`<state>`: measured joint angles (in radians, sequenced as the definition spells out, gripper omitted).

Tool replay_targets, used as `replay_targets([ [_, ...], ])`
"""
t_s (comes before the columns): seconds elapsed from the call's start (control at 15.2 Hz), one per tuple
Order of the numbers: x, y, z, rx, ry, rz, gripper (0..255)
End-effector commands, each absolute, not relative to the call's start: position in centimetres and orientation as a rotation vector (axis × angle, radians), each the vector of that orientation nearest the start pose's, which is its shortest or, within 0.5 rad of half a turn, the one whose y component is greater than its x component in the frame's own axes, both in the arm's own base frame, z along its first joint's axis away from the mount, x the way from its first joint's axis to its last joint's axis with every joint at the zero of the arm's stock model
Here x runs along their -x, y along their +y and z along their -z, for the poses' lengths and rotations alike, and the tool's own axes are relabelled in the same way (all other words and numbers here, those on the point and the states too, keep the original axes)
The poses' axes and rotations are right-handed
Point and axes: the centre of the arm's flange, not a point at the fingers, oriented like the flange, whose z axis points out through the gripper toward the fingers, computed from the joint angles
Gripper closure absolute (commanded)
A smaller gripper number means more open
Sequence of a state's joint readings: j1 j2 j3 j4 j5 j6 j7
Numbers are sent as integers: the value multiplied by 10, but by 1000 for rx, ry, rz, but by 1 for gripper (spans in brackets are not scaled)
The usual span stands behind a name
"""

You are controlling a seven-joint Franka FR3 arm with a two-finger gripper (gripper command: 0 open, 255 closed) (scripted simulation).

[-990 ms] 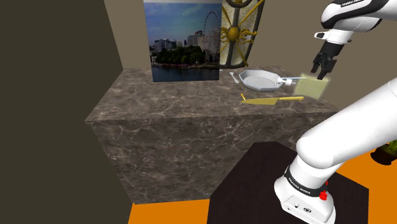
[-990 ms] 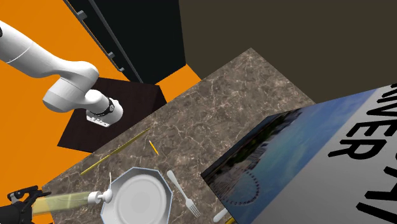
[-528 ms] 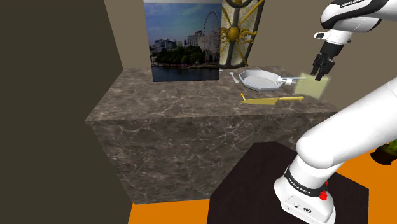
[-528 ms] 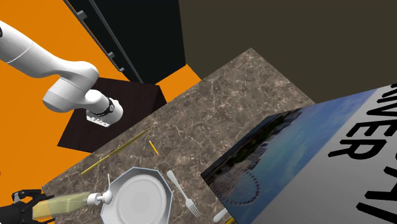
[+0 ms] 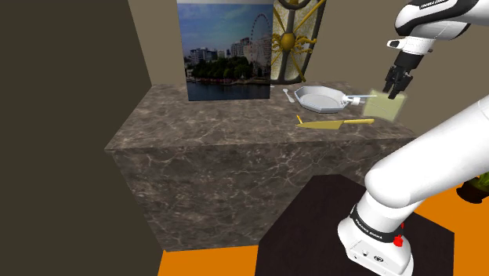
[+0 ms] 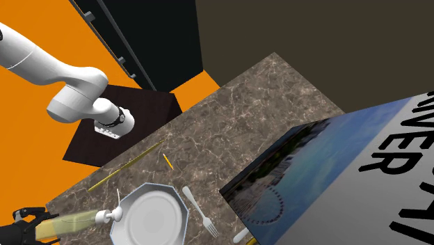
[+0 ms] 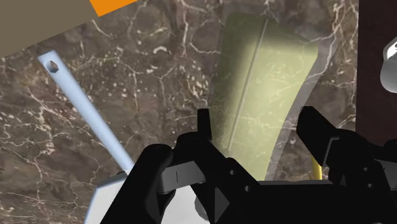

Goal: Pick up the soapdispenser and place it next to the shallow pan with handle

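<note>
The soap dispenser (image 5: 387, 106) is a pale yellow see-through bottle with a white pump. It lies on its side at the marble counter's end nearest the arm, pump toward the pan. The shallow grey pan (image 5: 322, 98) sits just beside it, its handle reaching toward the bottle. My black gripper (image 5: 396, 84) comes down onto the bottle from above. In the wrist view my gripper (image 7: 257, 124) clasps the dispenser (image 7: 264, 95) between its fingers (image 7: 203, 124), one on each side of the body. The second exterior view has the dispenser (image 6: 69, 223) with the gripper (image 6: 22, 226) at its base end, next to the pan (image 6: 149, 217).
A yellow flat utensil (image 5: 333, 123) lies along the counter's front edge near the pan. A fork (image 6: 200, 209) rests between the pan and a large city-view picture (image 5: 227, 51) standing at the back. The counter (image 5: 219, 118) drops off to an orange floor.
The fingers have gone from standing apart above the bottle to clasping it. The hand has sunk slightly. Bottle and pan lie where they were.
</note>
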<state>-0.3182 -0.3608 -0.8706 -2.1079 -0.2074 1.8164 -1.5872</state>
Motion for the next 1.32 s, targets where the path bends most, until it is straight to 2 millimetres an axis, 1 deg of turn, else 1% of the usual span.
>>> replay_targets([
  [0.0,-133,-465,-504,2986,-753,96,255],
  [1.25,-133,-465,-604,2986,-753,96,255],
])
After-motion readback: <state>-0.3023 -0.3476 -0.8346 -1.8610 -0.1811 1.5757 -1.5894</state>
